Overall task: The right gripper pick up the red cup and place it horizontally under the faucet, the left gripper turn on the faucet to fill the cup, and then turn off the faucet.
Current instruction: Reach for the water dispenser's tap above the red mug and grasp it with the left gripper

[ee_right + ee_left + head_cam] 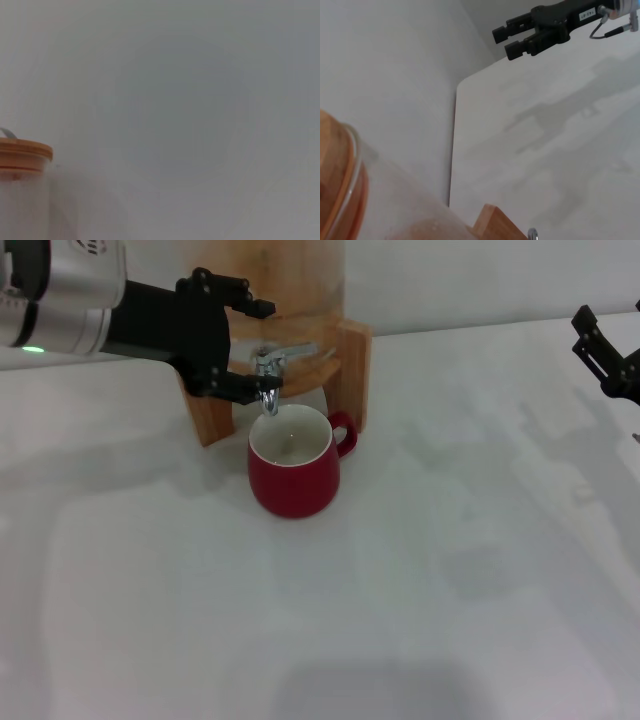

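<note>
Head view: the left gripper [245, 345] reaches in at the faucet [268, 371], fingers spread apart above and below its chrome body with nothing clamped, while the red cup [294, 471] stands upright directly beneath the faucet on the table [450, 570], and the right gripper [603, 352] is parked well away from the faucet, its fingers apart too. Left wrist view: beyond the dispenser's wooden frame [495, 222] beside the faucet, that right gripper [512, 41] hangs empty. The cup looks stiff, glossy, breakable ceramic, heavier once filled, so I would grasp its wall, not the small handle.
</note>
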{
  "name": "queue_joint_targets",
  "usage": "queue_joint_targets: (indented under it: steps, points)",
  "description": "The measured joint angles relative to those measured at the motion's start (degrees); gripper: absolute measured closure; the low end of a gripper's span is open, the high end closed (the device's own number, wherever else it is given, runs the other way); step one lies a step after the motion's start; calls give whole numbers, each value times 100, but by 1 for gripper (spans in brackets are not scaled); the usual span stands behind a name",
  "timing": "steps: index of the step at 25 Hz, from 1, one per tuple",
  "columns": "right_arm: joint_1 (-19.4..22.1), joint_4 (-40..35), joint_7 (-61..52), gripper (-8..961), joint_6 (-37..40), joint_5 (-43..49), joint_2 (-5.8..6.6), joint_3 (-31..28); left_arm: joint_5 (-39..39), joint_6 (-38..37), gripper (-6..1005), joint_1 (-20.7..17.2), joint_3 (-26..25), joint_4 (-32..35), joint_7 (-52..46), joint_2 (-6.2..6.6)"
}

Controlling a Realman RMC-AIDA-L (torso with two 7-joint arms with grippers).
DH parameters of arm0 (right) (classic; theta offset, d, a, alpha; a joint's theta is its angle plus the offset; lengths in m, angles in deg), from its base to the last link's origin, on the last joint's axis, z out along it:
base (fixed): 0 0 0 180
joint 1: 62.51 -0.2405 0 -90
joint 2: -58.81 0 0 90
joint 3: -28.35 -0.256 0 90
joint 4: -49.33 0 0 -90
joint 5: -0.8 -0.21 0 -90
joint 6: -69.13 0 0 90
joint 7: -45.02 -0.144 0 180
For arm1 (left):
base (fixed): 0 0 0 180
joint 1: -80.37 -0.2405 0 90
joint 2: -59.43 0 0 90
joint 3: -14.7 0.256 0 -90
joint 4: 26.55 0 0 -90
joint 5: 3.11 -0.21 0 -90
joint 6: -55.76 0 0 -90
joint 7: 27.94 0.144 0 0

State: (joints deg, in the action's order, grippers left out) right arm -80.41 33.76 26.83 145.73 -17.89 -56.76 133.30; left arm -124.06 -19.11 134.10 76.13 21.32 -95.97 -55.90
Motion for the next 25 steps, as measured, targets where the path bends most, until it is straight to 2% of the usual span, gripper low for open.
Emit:
queue_joint_targets:
  steps: [10, 25]
  points:
    - [-3, 1, 0, 124, 70, 0, 0, 25, -89, 175, 229, 42, 0, -190, 266, -120]
    - [-17, 1, 0, 127, 85, -5, 0, 42, -126, 321, 229, 114, 0, -353, 610, -137]
